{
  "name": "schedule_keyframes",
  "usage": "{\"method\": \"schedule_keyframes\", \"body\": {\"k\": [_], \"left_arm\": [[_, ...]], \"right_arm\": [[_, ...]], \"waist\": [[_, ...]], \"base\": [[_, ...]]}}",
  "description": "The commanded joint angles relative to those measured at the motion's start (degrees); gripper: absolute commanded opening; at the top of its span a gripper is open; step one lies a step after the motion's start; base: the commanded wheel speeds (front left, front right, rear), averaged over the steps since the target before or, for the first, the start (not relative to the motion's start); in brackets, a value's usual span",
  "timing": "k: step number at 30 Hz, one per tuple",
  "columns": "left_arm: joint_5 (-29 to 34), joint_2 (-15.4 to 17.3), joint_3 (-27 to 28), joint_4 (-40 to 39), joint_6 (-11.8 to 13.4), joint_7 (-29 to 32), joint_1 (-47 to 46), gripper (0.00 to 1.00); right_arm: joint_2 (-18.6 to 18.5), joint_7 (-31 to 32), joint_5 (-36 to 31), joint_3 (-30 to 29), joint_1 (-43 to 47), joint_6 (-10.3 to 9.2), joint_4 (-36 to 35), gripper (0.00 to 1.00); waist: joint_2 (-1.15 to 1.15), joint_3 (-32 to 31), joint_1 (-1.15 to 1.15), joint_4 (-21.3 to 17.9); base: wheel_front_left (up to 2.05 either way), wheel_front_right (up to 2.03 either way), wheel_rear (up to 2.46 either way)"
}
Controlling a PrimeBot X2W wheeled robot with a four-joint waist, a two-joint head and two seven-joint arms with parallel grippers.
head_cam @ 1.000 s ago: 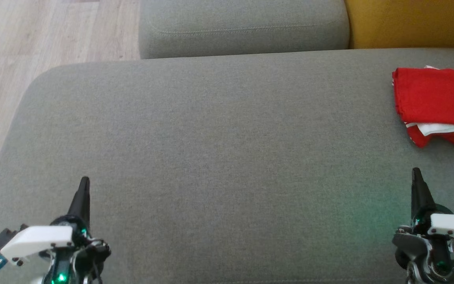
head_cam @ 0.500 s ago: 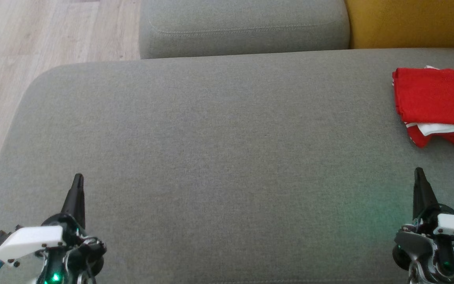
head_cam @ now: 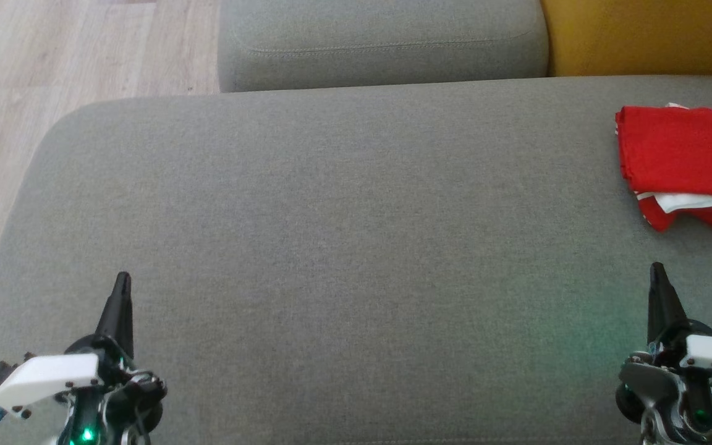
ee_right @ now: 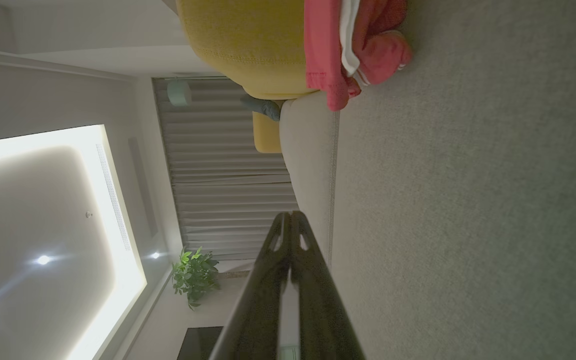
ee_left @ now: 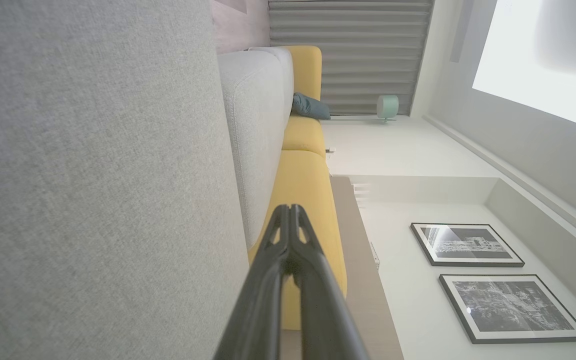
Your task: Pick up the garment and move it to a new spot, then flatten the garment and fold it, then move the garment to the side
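A broad grey fabric seat cushion [head_cam: 331, 247] is stretching across the head view, with a smaller grey fabric cushion [head_cam: 381, 43] lying beyond its far edge and a mustard-yellow fabric cushion [head_cam: 640, 37] sitting at the far right. Pale wooden plank flooring [head_cam: 53, 62] is running along the far left.

The red fabric garment [head_cam: 683, 154] is lying folded into a compact bundle on the far right of the seat cushion, partly cut off by the right edge, with a white layer peeking out along its near side. It is resting well apart from both grippers.

The left gripper [head_cam: 122, 281] is hovering over the near left of the cushion and the right gripper [head_cam: 657, 269] over the near right. Each is holding its two dark fingers pressed together, gripping nothing.

The left wrist view is looking past the closed left gripper [ee_left: 290, 210] at two black-framed pictures [ee_left: 465, 244], a mint-green round lamp [ee_left: 387, 106], a teal pillow [ee_left: 309, 106] and grey pleated curtains [ee_left: 348, 50]. The right wrist view is looking past the closed right gripper [ee_right: 291, 216] at the garment [ee_right: 353, 45] lying against the yellow cushion, a green potted plant [ee_right: 194, 276] and a glowing white ceiling panel [ee_right: 43, 225].
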Motion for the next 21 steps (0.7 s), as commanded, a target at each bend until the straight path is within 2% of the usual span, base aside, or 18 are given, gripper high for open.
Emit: {"method": "schedule_keyframes", "body": {"k": [1, 21], "left_arm": [[-0.3, 0.3, 1.9, -2.1, -0.4, 0.3, -3.3, 0.0], [-0.2, 0.3, 2.0, -2.1, -0.4, 0.4, -3.3, 0.0]], "right_arm": [[-0.3, 0.3, 0.4, 1.2, -3.1, 0.39, -2.2, 0.0], [-0.3, 0.3, 0.4, 1.2, -3.1, 0.39, -2.2, 0.0]], "waist": [[0.0, 0.0, 0.0, 0.0], [0.0, 0.0, 0.0, 0.0]], "base": [[0.0, 0.0, 0.0], [0.0, 0.0, 0.0]]}}
